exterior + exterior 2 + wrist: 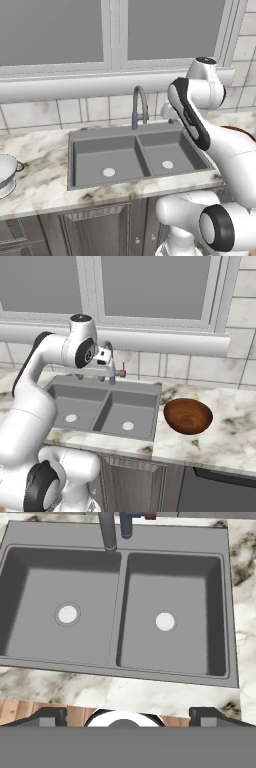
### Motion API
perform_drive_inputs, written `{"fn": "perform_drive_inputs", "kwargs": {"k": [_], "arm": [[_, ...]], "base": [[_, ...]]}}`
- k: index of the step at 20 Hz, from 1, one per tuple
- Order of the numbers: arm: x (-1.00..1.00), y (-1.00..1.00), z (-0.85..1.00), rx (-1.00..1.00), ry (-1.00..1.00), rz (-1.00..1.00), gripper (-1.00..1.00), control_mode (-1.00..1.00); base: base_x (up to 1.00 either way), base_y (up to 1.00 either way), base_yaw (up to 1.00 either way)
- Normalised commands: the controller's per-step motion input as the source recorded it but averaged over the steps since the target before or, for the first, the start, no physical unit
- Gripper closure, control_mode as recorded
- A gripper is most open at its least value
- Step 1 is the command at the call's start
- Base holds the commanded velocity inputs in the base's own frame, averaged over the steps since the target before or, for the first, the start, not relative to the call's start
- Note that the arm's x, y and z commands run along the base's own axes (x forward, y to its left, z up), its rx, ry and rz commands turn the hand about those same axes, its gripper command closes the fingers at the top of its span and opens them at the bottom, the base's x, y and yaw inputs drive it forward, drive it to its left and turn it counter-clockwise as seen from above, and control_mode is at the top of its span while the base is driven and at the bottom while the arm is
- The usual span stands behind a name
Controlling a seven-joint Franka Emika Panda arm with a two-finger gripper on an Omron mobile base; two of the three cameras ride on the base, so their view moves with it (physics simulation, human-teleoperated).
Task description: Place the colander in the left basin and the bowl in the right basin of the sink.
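Note:
The white colander point(6, 173) stands on the marble counter far left of the sink point(100, 133), cut by the picture's edge. On the counter right of the sink point(136, 387) rests the reddish-brown bowl point(188, 416). My gripper point(126, 716) hovers high above the sink's front edge and looks down into both wells. Its fingertips point(50, 717) stand wide apart, open, with nothing between them. Both the left basin point(65, 582) and the right basin point(170, 587) hold nothing but their pale drains.
The arched grey faucet point(140, 102) rises behind the ridge between the wells, close to my hand point(104, 362). A window sill and tiled wall run behind the counter. Dark cabinet fronts point(100, 230) lie below the counter edge.

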Motion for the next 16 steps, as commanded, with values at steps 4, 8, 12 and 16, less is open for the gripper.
{"fn": "perform_drive_inputs", "kwargs": {"k": [4,8,12,16], "arm": [[-0.06,-0.64,-0.01,0.00,-0.11,0.00,-1.00,-1.00],[-0.03,-0.64,-0.09,0.00,-0.11,0.00,-1.00,-1.00],[0.00,-0.56,-0.17,0.00,-0.11,0.00,-1.00,-1.00],[0.00,-0.50,-0.23,-0.01,-0.10,0.00,-1.00,-1.00]], "base": [[0.00,0.00,0.00],[0.00,0.00,0.00],[0.00,0.00,0.00],[0.00,0.00,0.00]]}}
